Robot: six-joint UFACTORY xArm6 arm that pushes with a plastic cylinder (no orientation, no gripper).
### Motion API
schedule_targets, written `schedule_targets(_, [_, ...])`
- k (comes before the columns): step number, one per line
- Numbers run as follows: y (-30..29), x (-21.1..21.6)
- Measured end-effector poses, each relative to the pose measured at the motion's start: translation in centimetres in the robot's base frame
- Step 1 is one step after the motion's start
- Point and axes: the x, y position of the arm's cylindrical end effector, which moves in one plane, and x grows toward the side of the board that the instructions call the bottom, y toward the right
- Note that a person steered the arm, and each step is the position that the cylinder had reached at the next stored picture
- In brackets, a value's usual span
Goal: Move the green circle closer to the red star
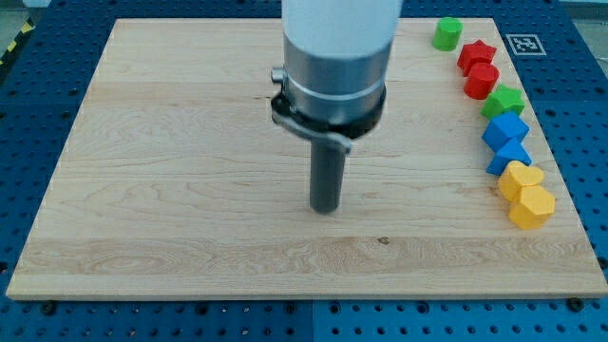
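Mid-board: my tip [326, 209] | no pincer visible | green circle [447, 33] beside red star [477, 54]

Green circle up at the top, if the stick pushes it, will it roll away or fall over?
Probably neither. The green circle looks like a short cylinder standing on its flat end, so it should slide rather than roll or tip. Its round side might let it slip off my tip if pushed off-centre. The red star sits right beside it, so only a short nudge seems needed.
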Motion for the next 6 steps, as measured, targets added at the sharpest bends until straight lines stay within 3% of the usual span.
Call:
schedule_targets(3, [1.3,-23.7])
schedule_targets(4, [2.8,-27.3])
schedule_targets(5, [3.8,-27.5])
schedule_targets(6, [8.6,-29.5])
